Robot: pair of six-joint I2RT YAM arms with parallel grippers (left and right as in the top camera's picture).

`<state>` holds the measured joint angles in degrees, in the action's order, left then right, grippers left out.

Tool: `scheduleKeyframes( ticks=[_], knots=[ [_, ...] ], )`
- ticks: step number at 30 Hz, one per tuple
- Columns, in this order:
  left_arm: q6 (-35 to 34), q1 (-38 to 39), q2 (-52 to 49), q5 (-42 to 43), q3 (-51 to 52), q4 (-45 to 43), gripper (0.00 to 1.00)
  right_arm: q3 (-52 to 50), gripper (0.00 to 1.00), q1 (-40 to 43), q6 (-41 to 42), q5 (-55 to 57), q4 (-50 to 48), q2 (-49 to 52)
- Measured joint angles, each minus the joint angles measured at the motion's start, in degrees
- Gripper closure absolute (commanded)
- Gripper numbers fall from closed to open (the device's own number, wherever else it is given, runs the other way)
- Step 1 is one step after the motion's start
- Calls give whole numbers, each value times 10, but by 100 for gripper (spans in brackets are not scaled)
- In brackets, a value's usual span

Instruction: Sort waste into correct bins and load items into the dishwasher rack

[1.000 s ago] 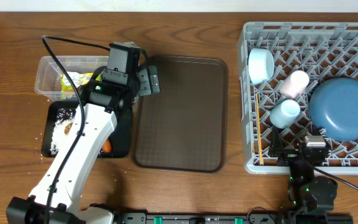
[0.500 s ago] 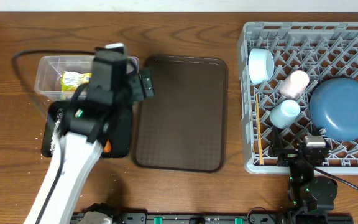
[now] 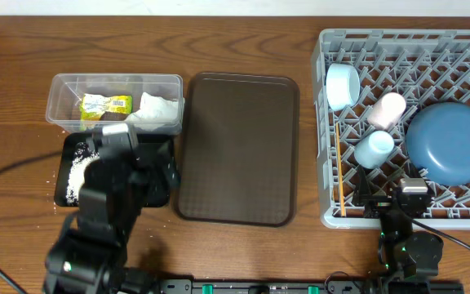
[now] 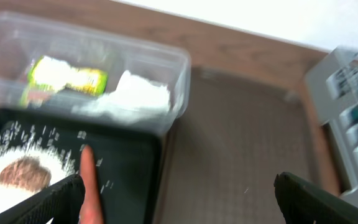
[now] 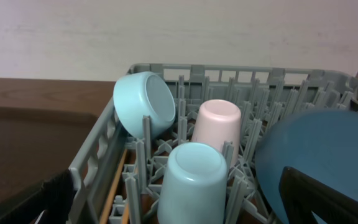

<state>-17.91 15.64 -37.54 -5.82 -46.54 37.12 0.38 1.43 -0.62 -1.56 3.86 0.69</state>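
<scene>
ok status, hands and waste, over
Both hands open, empty: left hand over black tray, right hand at rack. Wrapper, napkin in clear tub; rice, carrot, brown lump in tray. Nothing in the way.

A wooden worktop (image 3: 243, 253) fills nearly the whole overhead view, dark reddish brown with long grain running left to right. Along the top edge of that frame runs a narrow strip of white wall (image 3: 219, 6). In the right wrist view the same pale, plain wall fills the upper third, faintly mottled, with the worktop showing dark at the left. In the left wrist view the wall is a bright band across the upper right. The light is soft and even.
</scene>
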Motion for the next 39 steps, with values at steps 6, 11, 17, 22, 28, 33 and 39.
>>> scheduleKeyframes(
  ticks=[6,11,17,22,28,33,39],
  knots=[
    [0,0,110,-5,147,-54,2,0,1,0,0,0,0,0],
    [0,0,171,-6,254,-208,2,0,1,0,0,0,0,0],
    [0,0,222,-6,356,-370,2,0,1,0,0,0,0,0],
    [0,0,262,-6,413,-416,2,0,1,0,0,0,0,0],
    [0,-10,315,-6,453,-421,2,0,1,0,0,0,0,0],
    [0,-24,355,-6,461,-398,2,0,1,0,0,0,0,0],
    [0,-50,370,-5,459,-372,2,0,1,0,0,0,0,0]
  ],
)
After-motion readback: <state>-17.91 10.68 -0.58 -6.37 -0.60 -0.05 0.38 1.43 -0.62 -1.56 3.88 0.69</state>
